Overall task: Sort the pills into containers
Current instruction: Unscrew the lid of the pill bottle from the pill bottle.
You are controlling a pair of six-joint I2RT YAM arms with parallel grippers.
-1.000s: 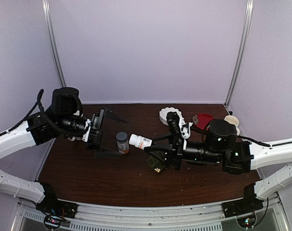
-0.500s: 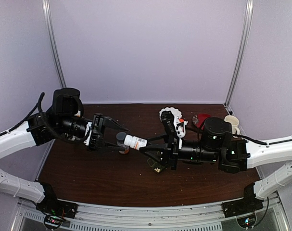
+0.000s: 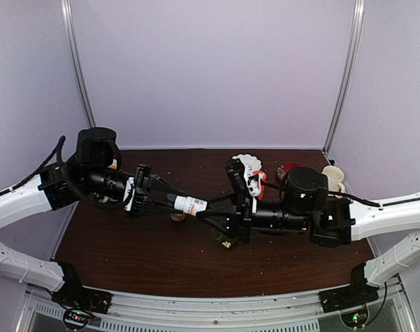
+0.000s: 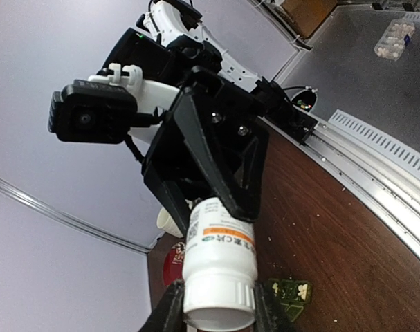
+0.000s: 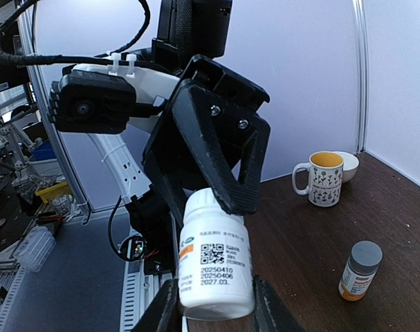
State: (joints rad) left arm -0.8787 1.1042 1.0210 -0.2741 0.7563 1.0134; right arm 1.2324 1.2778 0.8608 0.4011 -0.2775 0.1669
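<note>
Some pills (image 4: 303,292): pale bits lying in the cells (image 4: 287,290) of the green box (image 3: 225,240); too small to count.
Box: flat on the table (image 3: 126,256), right under the right gripper (image 3: 208,209); neither gripper touches it.
White bottle (image 3: 189,204): up in the air and roughly level, spanning the gap between the two grippers. Its cap end points to the left gripper (image 3: 167,199) and its base to the right one. An orange stripe and printed label run round its side.
Right gripper: fingers (image 5: 162,308) clamped on the base end of the white bottle, one on each side.
Left gripper: fingers (image 4: 169,311) pressed against the ribbed cap from both sides, gripping it.
Grey-capped bottle (image 5: 360,270): upright on the table, below where the grippers meet and apart from the white bottle. From above it is mostly hidden under the left gripper's fingertips.
Mug (image 5: 325,178): past the left gripper, near the back wall. A bowl (image 5: 348,164) sits just behind it; I cannot tell whether they touch.
Dish (image 3: 245,162): white with a scalloped edge, on the far side of the right gripper, near the table's back edge.
Cup (image 3: 332,177): further back along the right arm, near the table's far right corner, well apart from both grippers.
</note>
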